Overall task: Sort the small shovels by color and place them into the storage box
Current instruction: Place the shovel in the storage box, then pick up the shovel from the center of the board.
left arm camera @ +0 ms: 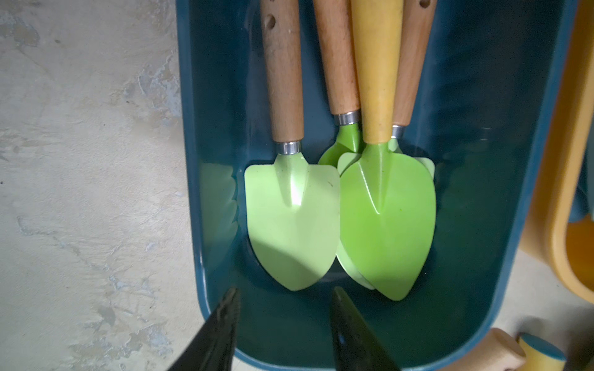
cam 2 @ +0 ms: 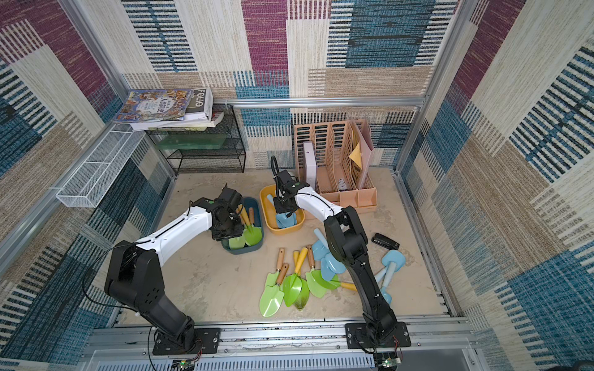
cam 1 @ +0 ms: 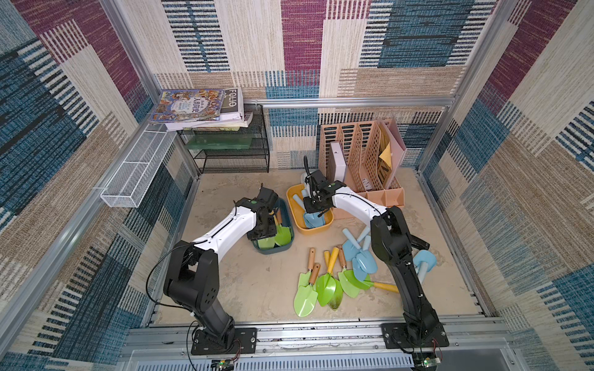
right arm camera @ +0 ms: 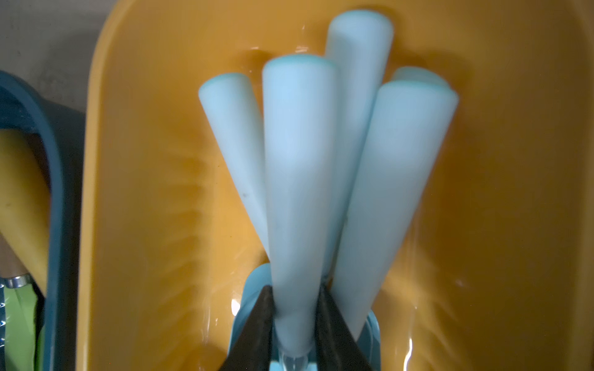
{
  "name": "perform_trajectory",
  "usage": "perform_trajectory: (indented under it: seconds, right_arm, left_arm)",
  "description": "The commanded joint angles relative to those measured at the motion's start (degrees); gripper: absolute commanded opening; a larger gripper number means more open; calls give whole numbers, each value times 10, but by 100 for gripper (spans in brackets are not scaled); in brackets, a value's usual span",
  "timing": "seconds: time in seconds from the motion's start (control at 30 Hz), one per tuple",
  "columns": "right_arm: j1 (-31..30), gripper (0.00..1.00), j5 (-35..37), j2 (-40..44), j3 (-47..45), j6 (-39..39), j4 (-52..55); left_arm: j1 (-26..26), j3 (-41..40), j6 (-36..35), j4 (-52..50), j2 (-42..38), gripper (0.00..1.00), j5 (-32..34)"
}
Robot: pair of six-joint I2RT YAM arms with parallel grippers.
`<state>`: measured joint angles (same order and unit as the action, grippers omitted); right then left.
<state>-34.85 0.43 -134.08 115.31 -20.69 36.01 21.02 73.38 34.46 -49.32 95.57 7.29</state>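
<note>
Small pale blue plastic shovels (right arm camera: pixel 398 180) lie in the yellow plastic box (right arm camera: pixel 144 192). Your right hand (right arm camera: pixel 294 289) points down into it, fingers snug beside one blue handle; you cannot tell if it squeezes. This looks like the drop-off step. Next, lift straight up. Your left hand (left arm camera: pixel 286 290) hangs open and empty over green metal shovels (left arm camera: pixel 389 225) in the dark blue plastic box (left arm camera: pixel 482 192).
</note>
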Motion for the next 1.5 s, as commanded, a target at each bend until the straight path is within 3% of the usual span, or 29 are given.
perform_trajectory:
  seconds: [0.0,0.17,0.33,0.63,0.93,1.2,1.47]
  right_arm:
    - [2,48,48,30,-6,-8,-14]
    - [6,52,109,132,-80,-18,-98]
    - [19,52,144,224,-170,-43,-159]
    - [56,51,146,312,-306,-89,-174]
    - [66,51,166,377,-397,-101,-174]
    - [75,51,174,419,-447,-109,-171]
    - [81,51,172,437,-472,-110,-175]
  left_arm:
    - [4,-4,-2,-6,-6,50,-6]
    - [20,-5,-5,-7,-11,53,-10]
    - [69,12,-28,-6,-1,53,-22]
    - [177,43,-110,-4,49,55,-90]
    - [233,45,-157,2,90,55,-180]
    - [260,40,-165,-11,102,53,-186]
    - [261,46,-130,-11,118,50,-138]
